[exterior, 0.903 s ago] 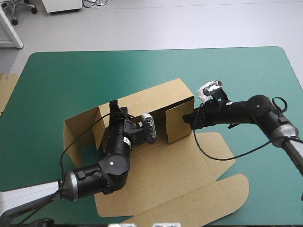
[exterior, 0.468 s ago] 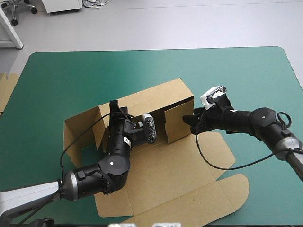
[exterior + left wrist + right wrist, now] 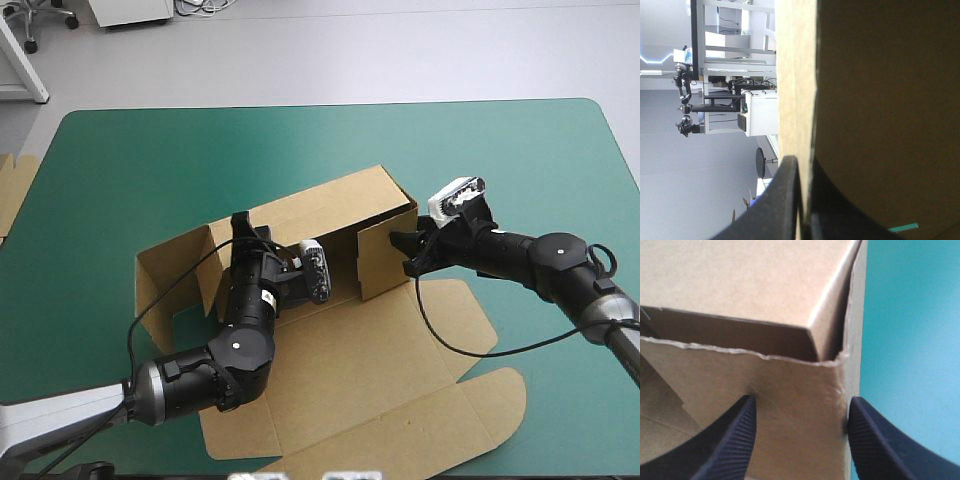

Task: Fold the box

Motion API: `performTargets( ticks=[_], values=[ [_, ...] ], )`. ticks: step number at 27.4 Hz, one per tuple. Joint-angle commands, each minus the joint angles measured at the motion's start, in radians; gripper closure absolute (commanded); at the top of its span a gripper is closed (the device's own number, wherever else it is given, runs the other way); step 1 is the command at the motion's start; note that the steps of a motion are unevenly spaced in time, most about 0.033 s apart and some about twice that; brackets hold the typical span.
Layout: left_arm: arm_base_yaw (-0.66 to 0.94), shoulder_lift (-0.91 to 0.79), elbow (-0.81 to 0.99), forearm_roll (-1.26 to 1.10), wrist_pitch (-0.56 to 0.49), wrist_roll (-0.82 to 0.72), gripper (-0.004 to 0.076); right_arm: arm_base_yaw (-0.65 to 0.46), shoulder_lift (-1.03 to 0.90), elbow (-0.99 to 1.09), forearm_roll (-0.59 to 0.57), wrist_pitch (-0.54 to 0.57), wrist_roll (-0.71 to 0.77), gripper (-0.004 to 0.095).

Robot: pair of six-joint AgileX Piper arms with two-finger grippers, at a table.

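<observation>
Left pincer (image 3: 802, 167) is clamped on the brown box (image 3: 340, 350). Right pincer (image 3: 802, 400), spread open, faces its end flap (image 3: 385, 262), which has shifted slightly toward it.

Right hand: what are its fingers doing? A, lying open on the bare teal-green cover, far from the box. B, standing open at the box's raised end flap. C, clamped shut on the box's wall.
B: in the right wrist view the right hand has its two black fingers standing apart, and the raised brown end flap of the box fills the gap between them.
</observation>
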Motion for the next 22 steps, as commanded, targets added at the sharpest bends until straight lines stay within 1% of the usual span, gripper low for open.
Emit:
performTargets(
  ticks=[1, 3, 8, 14, 16, 19, 22],
  values=[
    [-0.008, -0.018, -0.015, -0.012, -0.042, -0.027, 0.0734, 0.020, -0.022, -0.025, 0.067, -0.031, -0.040, 0.0389],
    [-0.008, -0.018, -0.015, -0.012, -0.042, -0.027, 0.0734, 0.048, -0.014, -0.025, 0.065, -0.065, -0.054, 0.0389],
    [-0.008, -0.018, -0.015, -0.012, -0.038, -0.027, 0.0734, 0.157, 0.025, -0.025, 0.062, -0.201, -0.096, 0.0389],
    [-0.008, -0.018, -0.015, -0.012, -0.038, -0.027, 0.0734, 0.226, 0.042, -0.025, 0.068, -0.352, -0.098, 0.0392],
    [-0.008, -0.018, -0.015, -0.012, -0.038, -0.027, 0.0734, 0.239, 0.042, -0.025, 0.071, -0.383, -0.098, 0.0393],
    [-0.008, -0.018, -0.015, -0.012, -0.038, -0.034, 0.0734, 0.248, 0.042, -0.025, 0.077, -0.388, -0.098, 0.0393],
    [-0.008, -0.018, -0.015, -0.008, -0.040, -0.046, 0.0734, 0.277, 0.042, -0.024, 0.082, -0.429, -0.098, 0.0395]
  ],
)
